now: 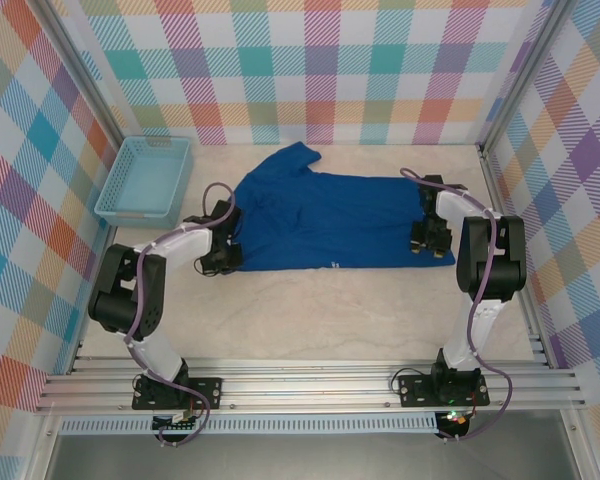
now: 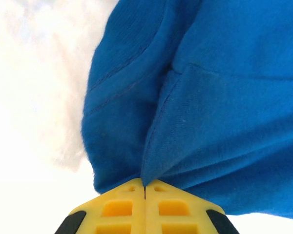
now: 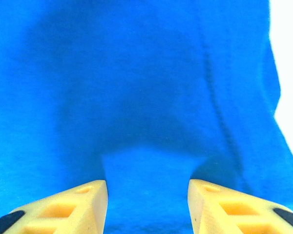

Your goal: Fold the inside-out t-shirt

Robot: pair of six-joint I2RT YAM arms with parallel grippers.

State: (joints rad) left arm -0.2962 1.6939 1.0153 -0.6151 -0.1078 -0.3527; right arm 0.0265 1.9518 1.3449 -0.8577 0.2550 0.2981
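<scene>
Two ends being worked at once, by the look from above: seeing the t-shirt (image 1: 330, 220) lying flat in the middle of the table (image 1: 310, 320), stretching its long axis from 9 o'clock to 3 o'clock, poking one sleeve toward 12 and showing a tiny print (image 1: 332, 265) at the 6 o'clock hem. Finding the left gripper (image 1: 220, 262) sitting at the 9 o'clock end, touching the cloth. Seeing, in the left wrist view, its fingers (image 2: 117, 209) pressing tight together and pinching a thin fold of blue edge right at the tips. Finding the right gripper (image 1: 425, 240) sitting on the cloth at the 3 o'clock end, near the 6 o'clock corner. Seeing, in the right wrist view, its fingers (image 3: 88, 204) standing partway apart with a hump of cloth filling the gap, and not being able to tell whether squeezing it or merely straddling it. Noting a basket (image 1: 140, 185) resting well apart at 10 o'clock. Judging the folding as already begun, the shirt lying folded in half lengthwise. Reckoning the coming move as hanging on this: cloth running from each gripper toward the other, leaving each arm nearer its own end, so pulling the 9 o'clock end outward and toward 6 to straighten the shirt on the table.
</scene>
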